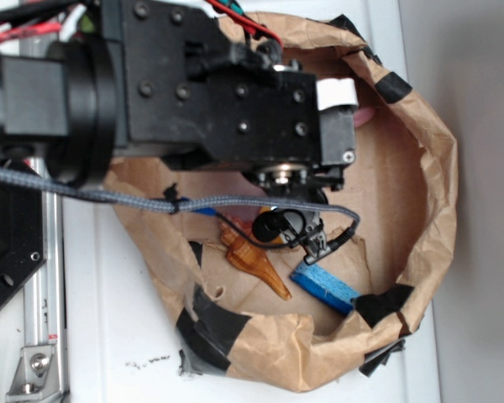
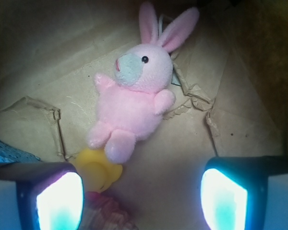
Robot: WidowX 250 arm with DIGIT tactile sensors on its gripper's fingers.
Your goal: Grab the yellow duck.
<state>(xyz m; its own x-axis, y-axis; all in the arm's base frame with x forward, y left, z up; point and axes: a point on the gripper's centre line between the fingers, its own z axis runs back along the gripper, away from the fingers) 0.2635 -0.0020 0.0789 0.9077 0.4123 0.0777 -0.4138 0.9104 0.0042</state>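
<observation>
The tool (image 2: 141,196) hangs wide apart and empty over the paper bag (image 2: 182,158). If it closed here it would likely catch nothing, or snag the pink bunny (image 2: 132,103). The yellow duck (image 2: 98,170) lies off-centre beside the left finger (image 2: 57,199), touching the bunny's foot.

So the base here is a crumpled brown paper bag (image 1: 420,168) with black tape patches, rolled down into a nest. On its floor there's a pink bunny (image 2: 134,100) lying flat. The yellow duck (image 2: 100,168) touches the bunny's foot. The exterior view also shows an orange-brown seashell (image 1: 256,262) and a blue block (image 1: 323,287) just beside it.
</observation>
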